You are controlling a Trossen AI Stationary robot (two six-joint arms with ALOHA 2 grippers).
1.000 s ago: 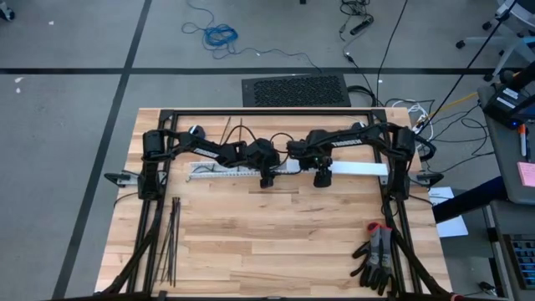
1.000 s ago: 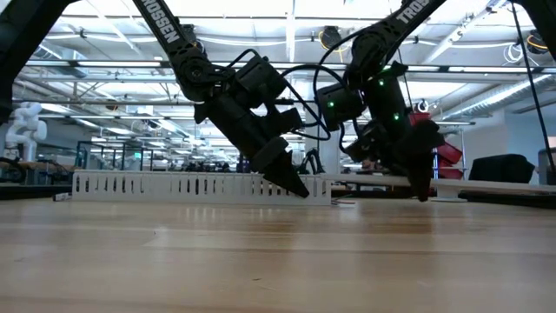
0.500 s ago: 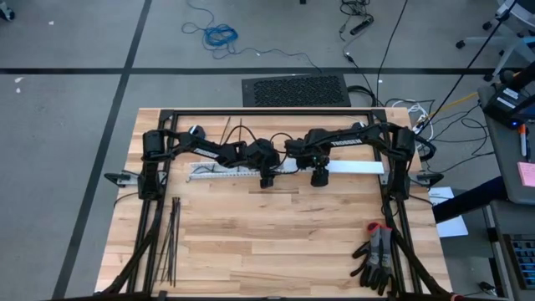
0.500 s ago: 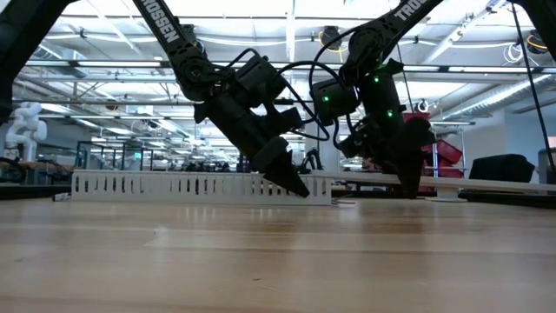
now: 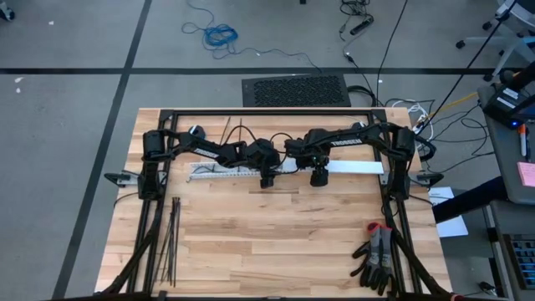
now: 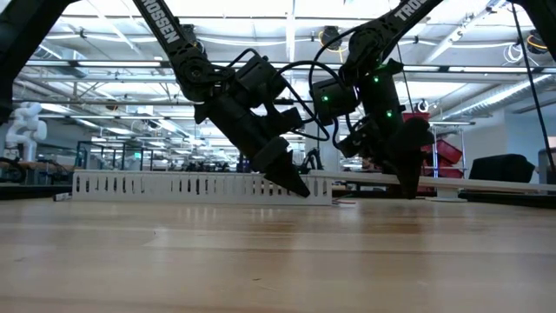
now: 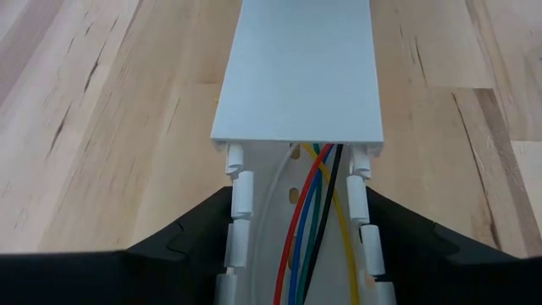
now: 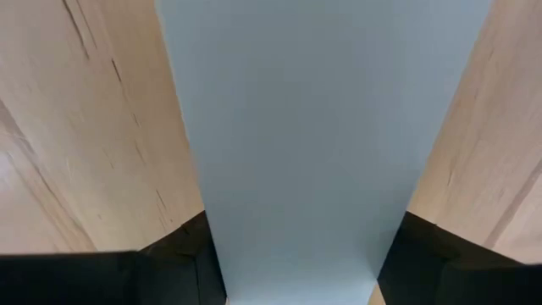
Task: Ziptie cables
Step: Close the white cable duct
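A white slotted channel lies along the far middle of the table, with a flat white cover over its right end. Coloured wires (red, blue, green, black, yellow, white) run inside the open part of the channel and pass under the cover's end. My left gripper straddles the channel just left of the cover. My right gripper straddles the cover near its left end. The black zipties lie in a bunch near the table's left near corner, with no gripper near them. My left gripper has the channel's two slotted side walls between its fingers, one finger outside each wall. It comes slanting down from the left and far side, its fingers across the channel. The channel lies flat on the table. My right gripper has the cover's long edges between its two fingers, from above and across the strip. Only the cover's left end is over the channel; the rest sticks out past it to the right.
A pair of black and red gloves lies at the table's right near corner. The black frame rails run along the far, left and right sides. Bare wood fills the near half of the table.
My right gripper has moved a little toward the table's left edge along the channel, staying low, and the cover's right end has shifted left with it. My left gripper and the channel have kept still.
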